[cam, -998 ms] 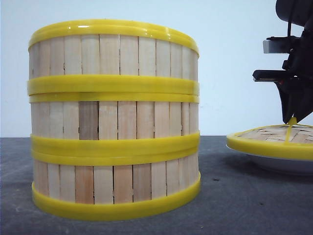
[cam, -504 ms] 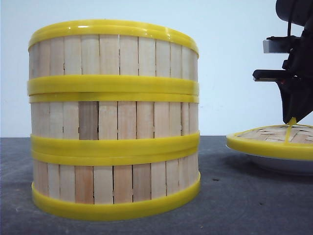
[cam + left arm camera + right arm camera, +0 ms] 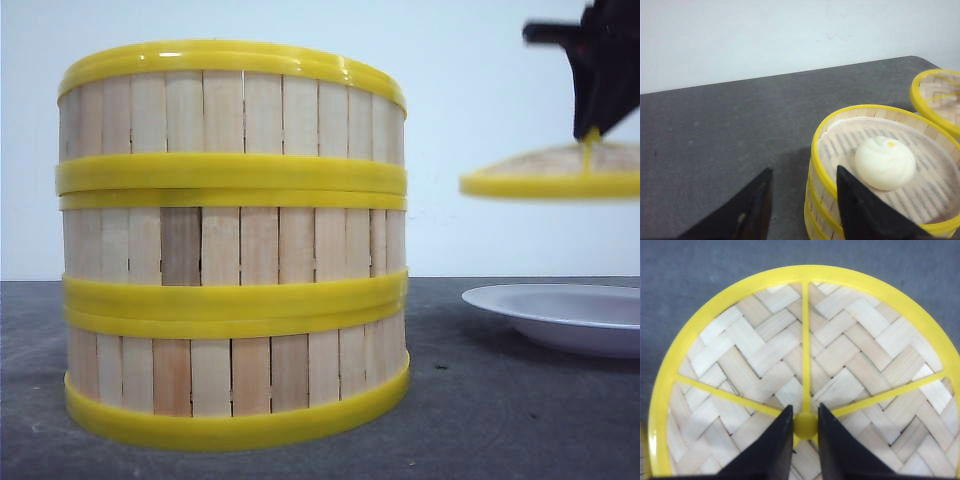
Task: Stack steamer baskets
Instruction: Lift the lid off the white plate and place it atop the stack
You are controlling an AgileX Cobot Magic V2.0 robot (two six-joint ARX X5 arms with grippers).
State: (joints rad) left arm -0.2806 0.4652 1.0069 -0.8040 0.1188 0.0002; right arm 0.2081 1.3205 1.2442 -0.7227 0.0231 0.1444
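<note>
Three steamer baskets [image 3: 232, 245] stand stacked on the desk [image 3: 480, 420], left. The left pincer [image 3: 802, 200], released, sits well back from the top basket's rim. At right, the right pincer [image 3: 805, 425] grasps the lid [image 3: 550, 172] by its knob, above the plate [image 3: 560, 315].

Your right gripper [image 3: 590, 130] just lifted the lid [image 3: 552, 172] by its knob clean off the white plate [image 3: 560, 312], now hanging well above it.
</note>
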